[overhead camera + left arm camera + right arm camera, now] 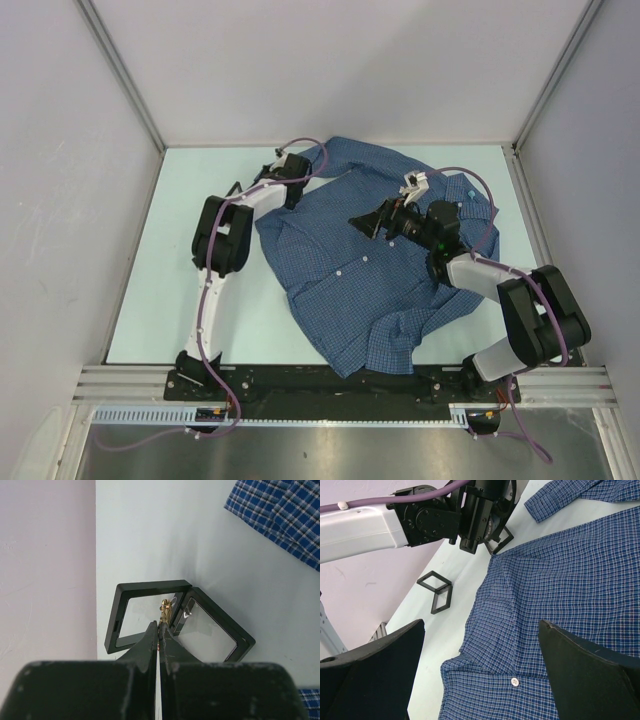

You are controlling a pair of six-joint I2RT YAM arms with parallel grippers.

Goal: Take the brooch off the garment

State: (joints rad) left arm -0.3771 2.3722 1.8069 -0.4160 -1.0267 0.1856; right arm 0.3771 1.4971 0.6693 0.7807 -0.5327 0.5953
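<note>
The brooch [165,608], small and gold, is off the garment [340,270]. It sits at the tip of the left claw [160,628], whose fingers are pressed together on its lower end. A glint of gold shows between them. Behind the brooch, an open black-framed case [150,617] with clear panels stands on the pale bench [150,290], and a corner of checked cloth shows to the upper right in the left wrist view.

The left arm [215,250] stretches along the bench's left side to the far edge of the shirt, near a sleeve. The right arm [520,310] bends inward from the right, and its wrist is held over the shirt's chest.

The right claw [481,625] is spread wide and holds nothing. Between its dark fingers the blue check lies flat, with a white button [514,681] in view.
</note>
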